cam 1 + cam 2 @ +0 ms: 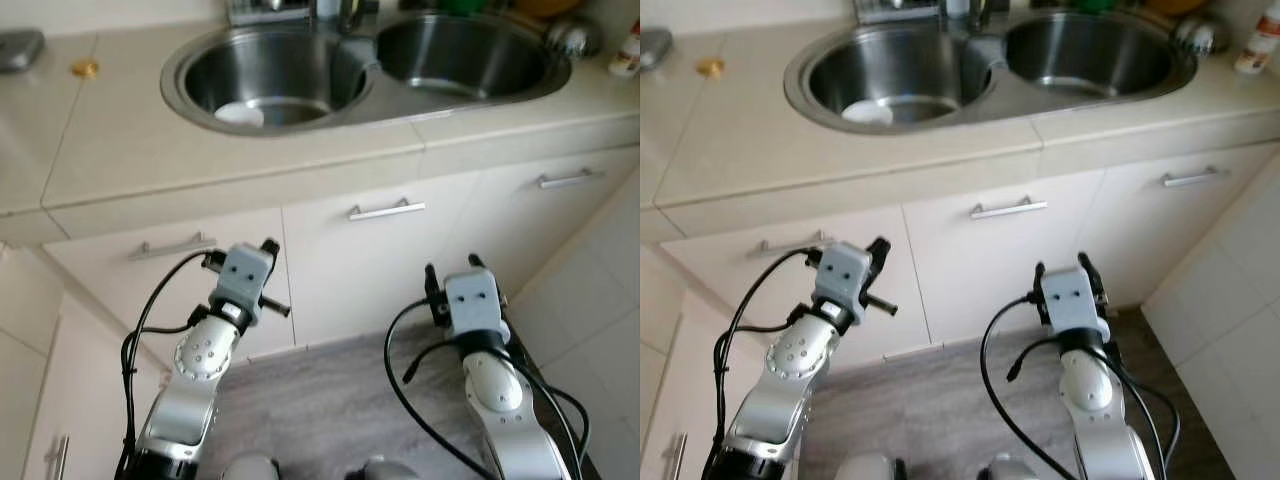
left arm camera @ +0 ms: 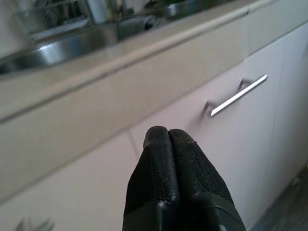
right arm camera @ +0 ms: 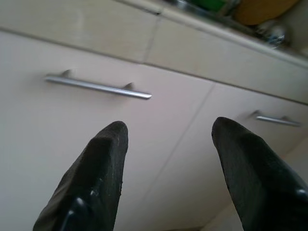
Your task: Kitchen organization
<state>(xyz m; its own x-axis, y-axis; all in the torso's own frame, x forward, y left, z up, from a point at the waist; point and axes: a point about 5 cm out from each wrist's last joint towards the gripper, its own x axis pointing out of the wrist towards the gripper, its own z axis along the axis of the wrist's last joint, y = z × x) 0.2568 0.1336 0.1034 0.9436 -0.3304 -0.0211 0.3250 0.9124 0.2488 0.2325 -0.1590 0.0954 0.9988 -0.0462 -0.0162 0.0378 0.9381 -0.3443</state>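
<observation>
A steel double sink (image 1: 175, 80) is set into a beige counter (image 1: 110, 130); a white dish (image 1: 240, 113) lies in its left basin. Below it are white cabinet doors with silver bar handles (image 1: 386, 210). My left gripper (image 1: 268, 245) is raised before the left door, its fingers (image 2: 168, 159) pressed together with nothing between them, and a handle (image 2: 236, 96) is ahead of it. My right gripper (image 3: 168, 127) is open and empty, held in front of the middle door, below its handle (image 3: 96, 86).
A small gold object (image 1: 84, 68) and a grey item (image 1: 18, 48) lie on the counter's left. A steel ball (image 1: 570, 38) and a bottle (image 1: 628, 50) stand at the right of the sink. Grey floor (image 1: 320, 400) lies underfoot, with white tiles (image 1: 600, 330) at the right.
</observation>
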